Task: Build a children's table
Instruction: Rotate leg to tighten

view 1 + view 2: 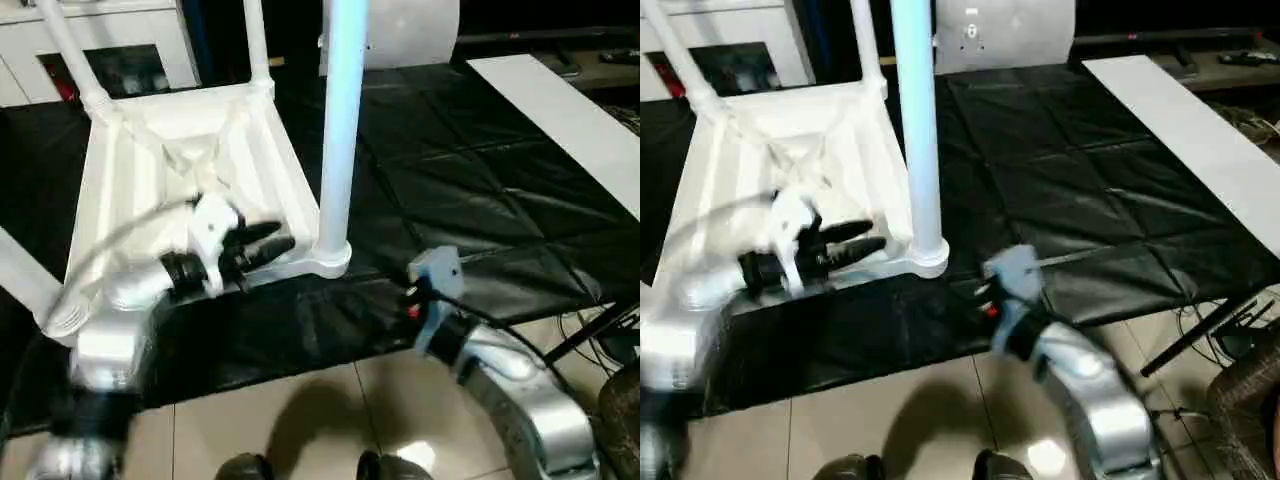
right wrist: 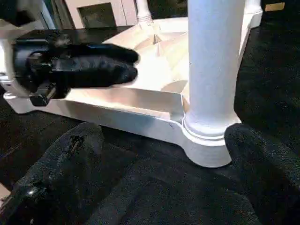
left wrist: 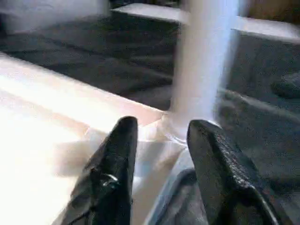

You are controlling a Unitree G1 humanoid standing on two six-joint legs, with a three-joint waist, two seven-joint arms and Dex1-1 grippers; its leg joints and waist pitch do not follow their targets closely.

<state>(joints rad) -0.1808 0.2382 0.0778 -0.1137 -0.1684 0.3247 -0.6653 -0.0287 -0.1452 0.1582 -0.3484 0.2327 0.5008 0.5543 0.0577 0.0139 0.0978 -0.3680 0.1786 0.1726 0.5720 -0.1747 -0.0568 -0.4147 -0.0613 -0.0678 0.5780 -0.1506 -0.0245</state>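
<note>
**Standing Leg Seated at the Near Corner, Both Grippers Free**

Nearest the camera, beige floor tiles [image 1: 300, 410] met the edge of a work table covered in a black sheet. The right gripper [image 2: 164, 140] hovered low over that table edge, its two black fingers spread wide to either side of the near corner socket and holding nothing. No contact with the socket was visible.

The white plastic rectangular tabletop [image 1: 110, 190] lay upside down on the sheet, ribbed underside facing up. At its near corner on the robot's right, a long white cylindrical tube leg [image 1: 340, 120] stood upright in the round corner socket [image 1: 328, 260]. The left gripper [image 1: 262, 245] was positioned over the tabletop's near edge, pointing level toward that leg. Its black fingers [image 3: 117, 154] stood partly apart with nothing between them, short of the leg.

Farther back, two more white tube legs rose from the far corners: one leaning [image 1: 70, 55], one upright [image 1: 256, 45]. A fourth white tube [image 1: 20, 270] crossed the frame edge at the robot's left.

Beyond the work table stood a white cabinet with a dark opening [image 1: 120, 55]. A long flat white panel [image 1: 570, 120] lay on the right.
</note>
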